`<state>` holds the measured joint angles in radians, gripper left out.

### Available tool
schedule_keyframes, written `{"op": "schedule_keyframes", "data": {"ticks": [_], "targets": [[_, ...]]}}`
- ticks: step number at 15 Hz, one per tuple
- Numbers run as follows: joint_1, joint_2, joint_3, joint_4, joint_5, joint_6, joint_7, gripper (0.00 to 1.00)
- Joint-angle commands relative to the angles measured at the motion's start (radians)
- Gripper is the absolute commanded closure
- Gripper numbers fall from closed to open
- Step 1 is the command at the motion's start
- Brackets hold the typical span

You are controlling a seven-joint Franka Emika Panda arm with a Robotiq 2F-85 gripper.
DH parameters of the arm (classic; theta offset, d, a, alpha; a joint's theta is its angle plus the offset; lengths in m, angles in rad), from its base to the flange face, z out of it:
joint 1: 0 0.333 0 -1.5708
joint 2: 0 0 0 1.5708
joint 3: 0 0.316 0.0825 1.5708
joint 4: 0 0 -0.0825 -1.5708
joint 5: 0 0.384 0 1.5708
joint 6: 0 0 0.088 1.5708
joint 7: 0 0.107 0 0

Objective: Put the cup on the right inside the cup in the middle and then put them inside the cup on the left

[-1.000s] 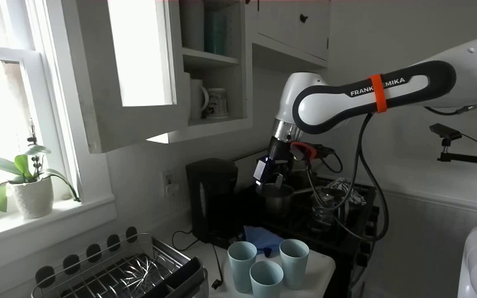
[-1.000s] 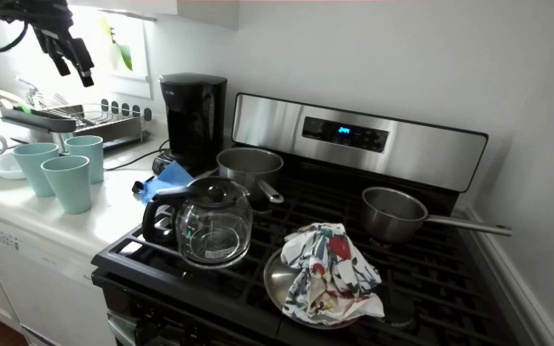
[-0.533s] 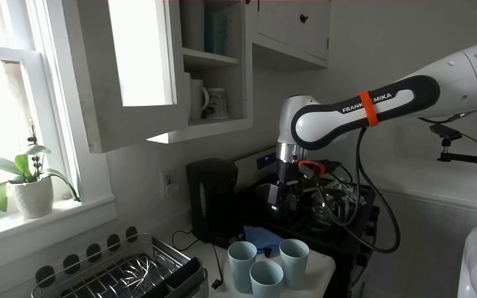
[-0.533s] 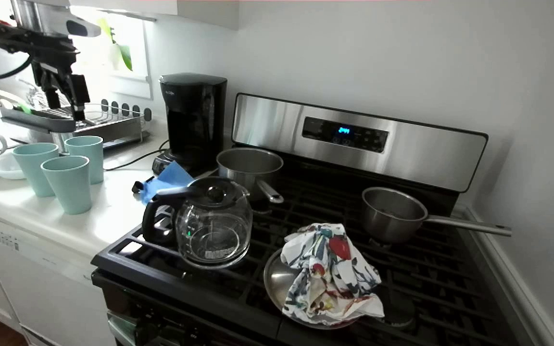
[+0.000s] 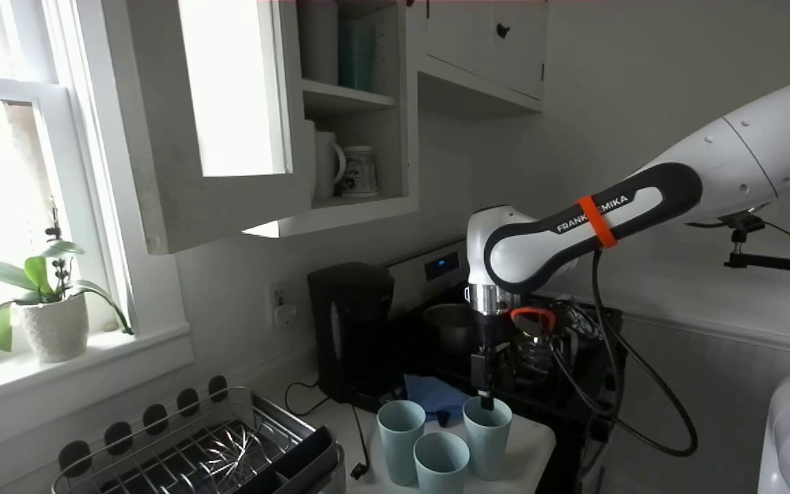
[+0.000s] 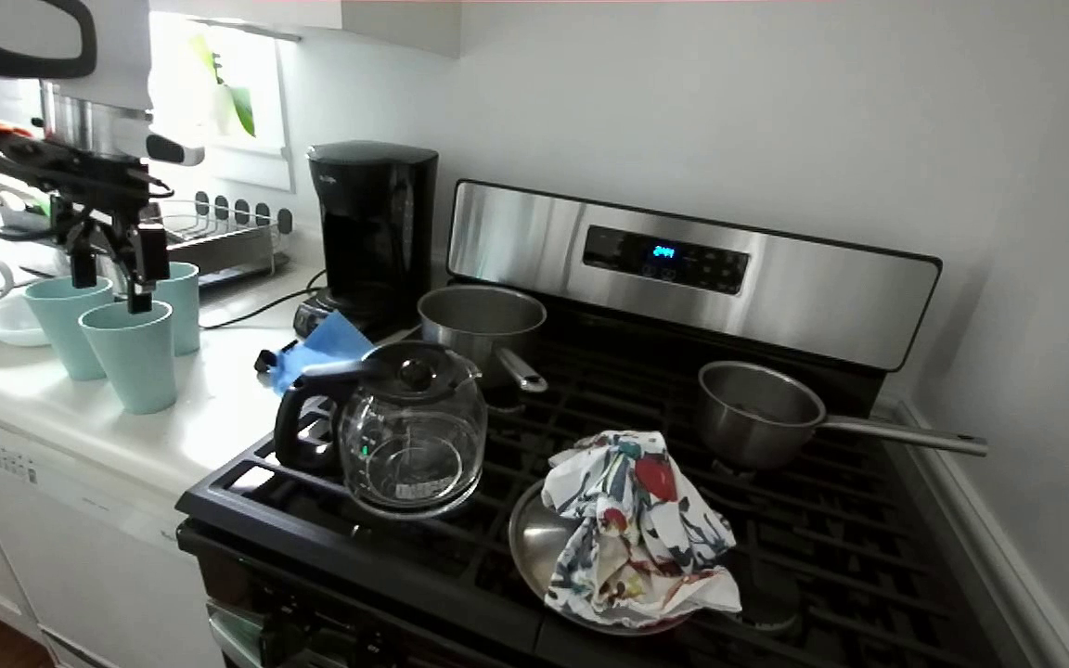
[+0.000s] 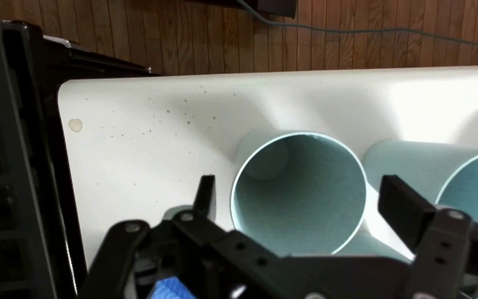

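A black and steel stove (image 6: 609,380) fills most of an exterior view, with a pale counter (image 7: 139,158) running along its side. A white arm (image 5: 652,201) with an orange band (image 5: 597,221) reaches in above the counter, its wrist pointing straight down. Beside the stove stand a black coffee maker (image 6: 372,223) and, farther along, a metal dish rack (image 6: 236,258). On the stove are 2 steel saucepans (image 6: 753,433), a shallow pan (image 6: 534,540) partly covered by a flowered cloth (image 6: 641,538), and a glass carafe (image 6: 414,455). The black gripper (image 6: 112,293) hangs low over 3 matching pale blue-green cups (image 6: 133,364), its 2 fingers (image 7: 403,205) spread wide. In the wrist view, the mouth of the cup nearest the stove (image 7: 301,195) lies between those fingers; whether a fingertip touches its rim cannot be told. In an exterior view this is the rightmost of the 3, with the middle cup (image 5: 441,466) nearest the camera and the leftmost cup (image 5: 399,446) toward the coffee maker. All 3 cups stand upright on the counter, close together, each on its own. Past them, near the coffee maker, lies a blue cloth (image 5: 434,394).
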<state>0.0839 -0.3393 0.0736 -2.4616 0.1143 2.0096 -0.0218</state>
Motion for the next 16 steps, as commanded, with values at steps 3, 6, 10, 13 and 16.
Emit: {"op": "schedule_keyframes", "data": {"ticks": [3, 6, 10, 13, 16], "targets": [[-0.014, -0.014, -0.014, -0.116, -0.037, 0.164, -0.037, 0.0], [-0.024, -0.003, -0.019, -0.147, -0.049, 0.228, -0.024, 0.05], [-0.035, -0.005, -0.021, -0.161, -0.065, 0.246, -0.013, 0.39], [-0.038, -0.021, -0.029, -0.15, -0.065, 0.231, -0.021, 0.62], [-0.041, -0.017, -0.04, -0.126, -0.061, 0.212, -0.028, 0.83]]}}
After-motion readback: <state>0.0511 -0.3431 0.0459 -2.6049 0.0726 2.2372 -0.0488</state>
